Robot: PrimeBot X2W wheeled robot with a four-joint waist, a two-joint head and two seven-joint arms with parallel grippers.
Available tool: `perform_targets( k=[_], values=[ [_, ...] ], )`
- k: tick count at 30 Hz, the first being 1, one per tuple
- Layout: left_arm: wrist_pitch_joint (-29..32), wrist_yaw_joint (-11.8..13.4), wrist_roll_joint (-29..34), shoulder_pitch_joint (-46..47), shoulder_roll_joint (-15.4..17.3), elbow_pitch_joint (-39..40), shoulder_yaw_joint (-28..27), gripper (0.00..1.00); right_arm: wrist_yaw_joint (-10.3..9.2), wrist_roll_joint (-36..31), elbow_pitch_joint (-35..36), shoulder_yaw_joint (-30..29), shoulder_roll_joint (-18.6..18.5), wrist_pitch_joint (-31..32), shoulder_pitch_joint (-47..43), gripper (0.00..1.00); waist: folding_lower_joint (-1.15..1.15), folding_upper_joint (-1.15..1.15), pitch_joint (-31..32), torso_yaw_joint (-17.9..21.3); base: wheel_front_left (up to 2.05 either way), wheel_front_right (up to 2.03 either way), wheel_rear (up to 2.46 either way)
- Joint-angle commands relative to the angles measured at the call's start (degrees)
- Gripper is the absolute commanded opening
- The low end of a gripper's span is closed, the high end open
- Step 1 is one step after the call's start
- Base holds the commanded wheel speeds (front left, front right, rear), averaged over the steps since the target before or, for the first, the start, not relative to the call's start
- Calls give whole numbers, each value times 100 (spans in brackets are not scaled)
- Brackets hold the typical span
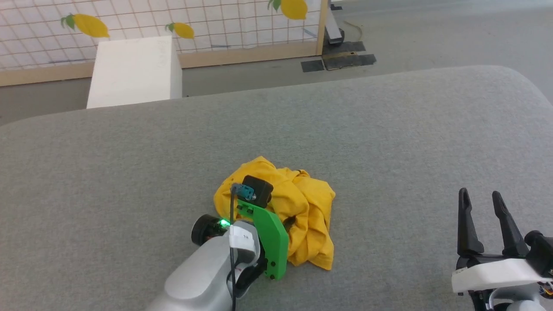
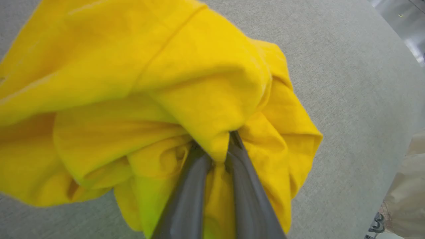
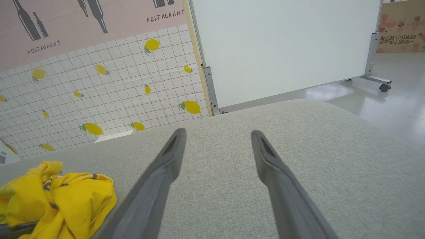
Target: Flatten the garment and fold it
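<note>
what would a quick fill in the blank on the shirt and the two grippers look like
1. The left gripper is shut on a fold of the ____ T-shirt.
2. The right gripper stands ____ over the grey upholstered surface, holding nothing.
3. The tiled wall panel beyond is printed with yellow ____.
Missing words: yellow; open; lemons.

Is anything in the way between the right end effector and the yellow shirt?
Nothing visible: only bare grey fabric surface lies between the open right end effector and the crumpled mustard-yellow T-shirt.
</note>
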State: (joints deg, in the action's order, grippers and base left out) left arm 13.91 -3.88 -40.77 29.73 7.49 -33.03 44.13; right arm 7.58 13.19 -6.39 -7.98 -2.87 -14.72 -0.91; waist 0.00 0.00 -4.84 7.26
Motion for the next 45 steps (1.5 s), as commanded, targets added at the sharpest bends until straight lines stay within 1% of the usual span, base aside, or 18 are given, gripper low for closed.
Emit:
perform_targets(
  k=[1,2,3,9,13,15,17,20,22,25,27,30,31,32,33,35,40,45],
  values=[
    [-47,34,6,80,-49,-91,-4,14,-9,11,14,-11,0,-28,70,100,0,0,-10,38,0,0,0],
    [-94,18,-7,125,-84,-153,-12,67,-9,12,8,-27,0,-28,64,100,0,0,6,33,0,0,0],
    [-150,10,-20,160,-113,-187,-28,100,-9,13,4,-46,0,-28,54,100,0,0,26,16,0,0,0],
    [-449,-119,-120,396,-217,-4,-94,100,-9,14,-11,-120,0,-28,-21,100,0,0,180,-185,0,0,0],
    [-688,-113,-137,370,-30,560,-229,100,-9,-5,1,-175,0,-28,-81,100,0,0,271,-346,0,0,0],
    [-851,-14,-145,225,151,953,-363,100,-9,-17,-1,-190,0,-28,-112,100,0,0,307,-414,0,0,0],
    [-1060,159,-92,14,390,1374,-512,100,-9,-27,-4,-206,0,-28,-143,100,0,0,341,-476,0,0,0],
    [-1487,526,28,-463,786,2010,-798,100,-9,-40,-8,-217,0,-28,-197,100,0,0,400,-556,0,0,0],
    [-1812,685,4,-848,955,2388,-997,100,-9,-51,-8,-229,0,-28,-237,100,0,0,446,-612,0,0,0],
    [-2372,751,-113,-1472,1131,2817,-1281,100,-9,-70,-2,-235,0,-28,-300,100,0,0,515,-671,0,0,0],
    [-2722,877,-67,-1976,1256,3001,-1546,100,-9,-88,7,-218,0,-28,-342,100,0,0,555,-690,0,0,0],
    [-2872,953,252,-2583,1396,3168,-1853,100,-9,-104,38,-211,0,-28,-391,100,0,0,591,-722,0,0,0],
    [-2883,962,436,-2793,1396,3258,-2015,100,-9,-111,47,-216,0,-28,-416,100,0,0,606,-741,0,0,0],
    [-2887,978,912,-3196,1366,3427,-2366,100,-9,-115,50,-214,0,-28,-461,100,0,0,635,-765,0,0,0],
    [-2888,986,1080,-3399,1311,3476,-2509,100,-9,-116,44,-199,0,-28,-481,100,0,0,648,-770,0,0,0],
    [-2889,958,1241,-3813,1040,3587,-2897,100,-9,-98,23,-176,0,-28,-529,100,0,0,681,-804,0,0,0],
    [-2890,624,1619,-4372,532,3692,-3443,100,-9,-72,-10,-153,0,-28,-590,100,0,0,748,-954,0,0,0],
    [-2890,302,1919,-4380,195,3787,-3783,100,-9,-46,-69,-52,0,-28,-446,100,0,0,760,-1097,0,0,0]
  ],
)
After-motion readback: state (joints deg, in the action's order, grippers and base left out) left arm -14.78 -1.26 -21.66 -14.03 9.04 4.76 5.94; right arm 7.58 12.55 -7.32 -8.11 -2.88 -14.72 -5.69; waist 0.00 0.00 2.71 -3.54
